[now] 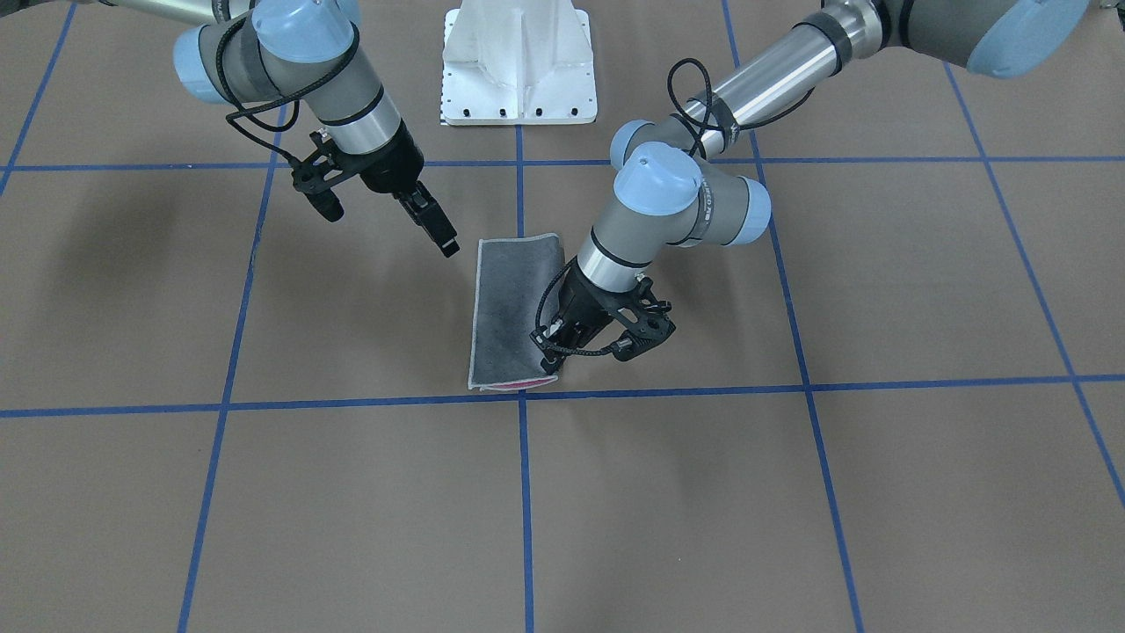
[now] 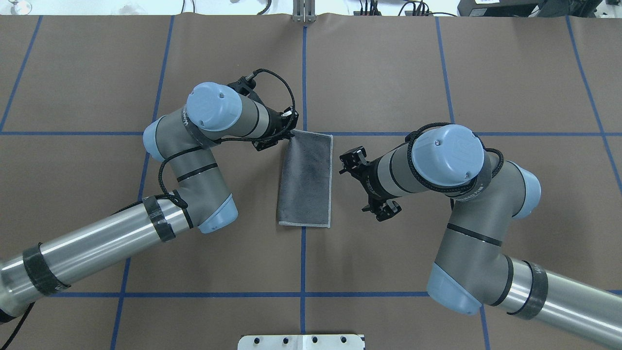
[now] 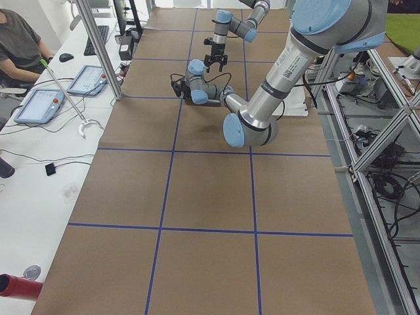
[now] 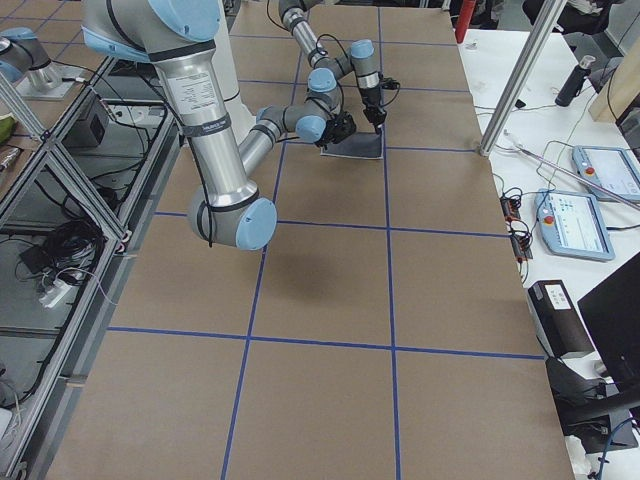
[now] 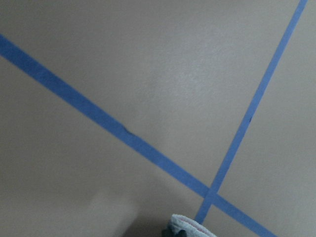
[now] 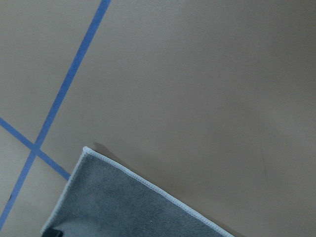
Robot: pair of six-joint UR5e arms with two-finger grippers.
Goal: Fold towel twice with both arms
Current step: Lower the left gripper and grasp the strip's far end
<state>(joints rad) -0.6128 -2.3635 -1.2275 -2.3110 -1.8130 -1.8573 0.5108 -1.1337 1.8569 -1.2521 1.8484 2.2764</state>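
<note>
The towel (image 1: 510,308) lies folded into a narrow strip at the table's middle, dark grey face up, with a sliver of pink at its far end (image 1: 520,384). It also shows in the overhead view (image 2: 306,180). My left gripper (image 1: 549,359) is low at the towel's far left corner (image 2: 291,136) and shut on it. The left wrist view shows that hemmed corner (image 5: 190,224) at its bottom edge. My right gripper (image 1: 446,244) hangs above the table just off the towel's right side, open and empty. The right wrist view shows a towel corner (image 6: 128,202) below it.
The white pedestal base (image 1: 518,70) stands at the robot's side of the table. Blue tape lines (image 1: 523,492) grid the brown table cover. A side bench with tablets (image 3: 39,105) and a seated person (image 3: 20,39) lies beyond the far edge.
</note>
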